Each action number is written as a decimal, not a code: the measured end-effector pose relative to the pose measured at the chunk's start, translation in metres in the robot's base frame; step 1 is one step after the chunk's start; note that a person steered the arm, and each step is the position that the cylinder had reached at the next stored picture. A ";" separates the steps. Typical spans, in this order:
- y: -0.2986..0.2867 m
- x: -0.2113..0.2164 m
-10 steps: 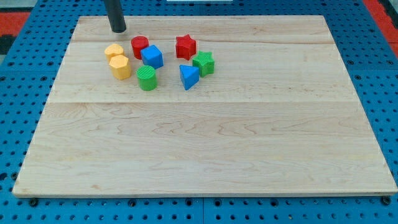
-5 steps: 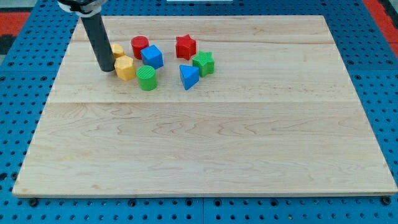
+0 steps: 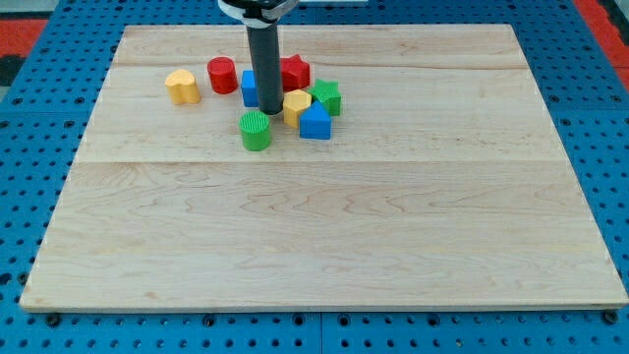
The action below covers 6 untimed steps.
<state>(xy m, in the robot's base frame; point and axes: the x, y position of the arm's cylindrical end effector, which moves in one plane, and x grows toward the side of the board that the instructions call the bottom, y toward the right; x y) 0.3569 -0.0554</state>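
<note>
On the wooden counter (image 3: 324,236), the green cylinder (image 3: 256,130) sits nearest. Just beyond it my tip (image 3: 269,110) is wedged between the blue cube (image 3: 250,88) and the yellow hexagonal block (image 3: 296,104), with no fingers to release or clench. Right: blue triangular block (image 3: 315,121), green star (image 3: 327,97). Far: red cylinder (image 3: 222,75), red star (image 3: 295,70), yellow heart (image 3: 182,87). Two of each colour. In such a tight cluster, any shove likely scatters neighbours.
</note>
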 end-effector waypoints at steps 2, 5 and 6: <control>0.006 -0.019; -0.001 -0.046; -0.001 -0.054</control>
<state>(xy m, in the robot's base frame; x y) 0.3028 -0.0565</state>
